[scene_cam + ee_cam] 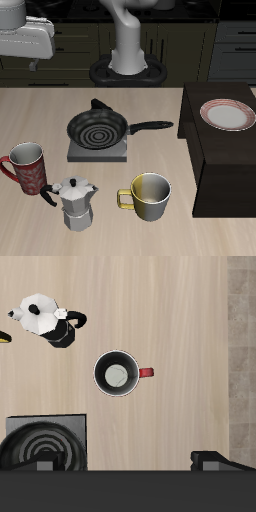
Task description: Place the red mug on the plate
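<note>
Red mug (27, 168) is seen upright on the wooden table (200, 235), just beside the moka pot (73, 202) and well apart from the plate (228, 115), which sits up on a dark raised block (215, 175). Nothing is held by the gripper (130, 461), and only its finger tips are caught by the wrist camera (spread wide, so it's read as open). Approach seems to be the step in hand: descent over the mug (117, 374) is called for next.

Tool (22, 40) high above the table, pointing straight down, its jaws open.
</note>
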Controlling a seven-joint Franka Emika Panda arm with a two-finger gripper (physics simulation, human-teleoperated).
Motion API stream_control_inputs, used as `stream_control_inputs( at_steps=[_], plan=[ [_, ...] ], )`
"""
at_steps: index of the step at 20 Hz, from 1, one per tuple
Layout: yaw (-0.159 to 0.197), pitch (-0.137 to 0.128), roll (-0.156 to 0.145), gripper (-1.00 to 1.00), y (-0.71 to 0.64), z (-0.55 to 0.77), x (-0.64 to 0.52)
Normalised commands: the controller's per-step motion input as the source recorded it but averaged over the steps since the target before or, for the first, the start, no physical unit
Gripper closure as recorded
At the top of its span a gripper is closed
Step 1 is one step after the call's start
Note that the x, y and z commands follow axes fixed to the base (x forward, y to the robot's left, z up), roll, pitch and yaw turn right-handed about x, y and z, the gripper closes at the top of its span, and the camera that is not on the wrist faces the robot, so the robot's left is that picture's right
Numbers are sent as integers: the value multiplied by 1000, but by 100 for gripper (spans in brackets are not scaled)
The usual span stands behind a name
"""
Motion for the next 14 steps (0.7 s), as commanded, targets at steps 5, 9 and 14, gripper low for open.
stream_control_inputs(
  at_steps=[5, 9, 14],
  plan=[
    [-25, -26, 51, -100, -147, 105, -6],
    [-6, -49, 16, -100, -250, 283, -77],
    [-42, -19, -20, -100, -146, 1, -1]
  ],
)
